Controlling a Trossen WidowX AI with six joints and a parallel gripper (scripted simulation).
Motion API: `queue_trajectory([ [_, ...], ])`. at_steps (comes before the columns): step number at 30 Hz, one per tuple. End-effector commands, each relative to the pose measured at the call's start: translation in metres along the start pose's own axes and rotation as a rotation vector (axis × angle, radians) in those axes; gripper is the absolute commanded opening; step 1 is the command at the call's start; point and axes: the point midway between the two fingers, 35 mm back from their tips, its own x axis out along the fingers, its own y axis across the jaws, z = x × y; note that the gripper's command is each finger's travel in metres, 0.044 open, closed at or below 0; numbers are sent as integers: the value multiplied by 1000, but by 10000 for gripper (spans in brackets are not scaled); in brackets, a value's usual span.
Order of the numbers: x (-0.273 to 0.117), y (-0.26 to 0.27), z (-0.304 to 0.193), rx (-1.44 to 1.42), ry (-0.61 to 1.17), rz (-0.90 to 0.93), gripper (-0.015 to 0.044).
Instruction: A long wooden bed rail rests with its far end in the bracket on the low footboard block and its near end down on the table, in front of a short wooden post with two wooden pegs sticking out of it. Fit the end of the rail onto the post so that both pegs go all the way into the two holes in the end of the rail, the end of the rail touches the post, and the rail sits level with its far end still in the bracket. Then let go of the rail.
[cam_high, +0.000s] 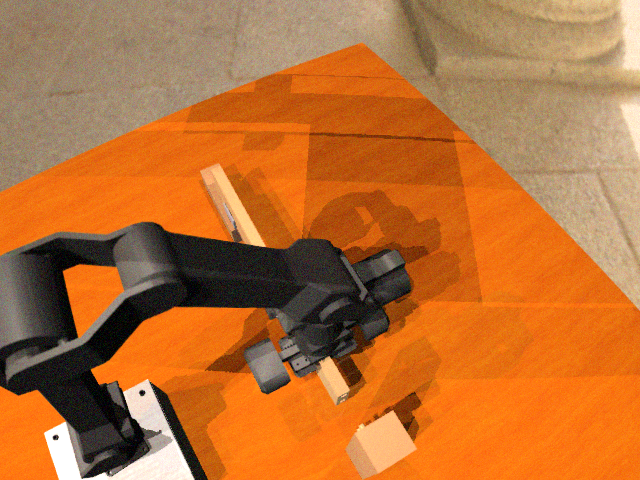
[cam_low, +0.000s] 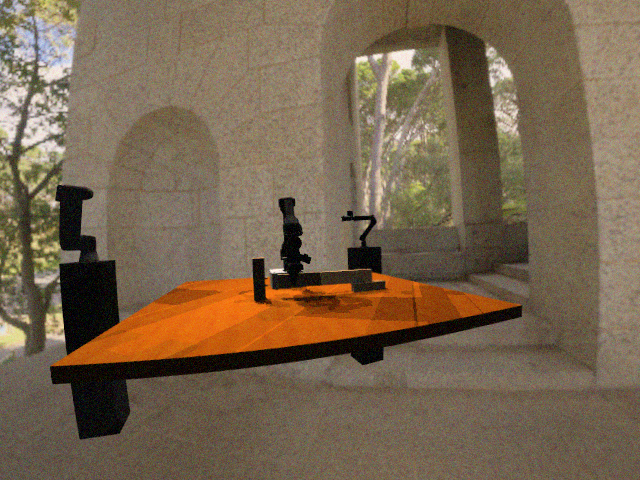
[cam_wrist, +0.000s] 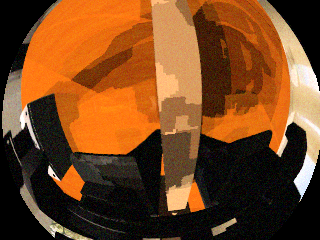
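Observation:
The long wooden rail (cam_high: 333, 381) (cam_low: 343, 277) (cam_wrist: 178, 55) looks about level and raised off the table at its near end. Two small holes show in its near end face in the top view. Its far end is over the low footboard block (cam_low: 376, 285); how it sits in the bracket is too small to tell. My gripper (cam_high: 316, 357) (cam_low: 293, 281) (cam_wrist: 170, 132) is shut on the rail near that near end. The short post (cam_high: 385, 442) (cam_low: 258, 281) stands apart from the rail end, with a gap between. Part of a peg (cam_high: 360, 427) shows at its rail-facing side.
The orange table (cam_high: 93, 206) (cam_low: 206, 330) carries everything, with dark shadows across it. The arm's white base plate (cam_high: 170, 449) is at the lower left of the top view. Two other dark arms on pedestals (cam_low: 87, 304) (cam_low: 364, 257) stand beyond the table.

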Motion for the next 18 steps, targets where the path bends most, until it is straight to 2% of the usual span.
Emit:
queue_trajectory([
  [1,-1,-1,-2,-3,2,-3,0],
  [18,-3,-1,-7,-3,2,-3,0],
])
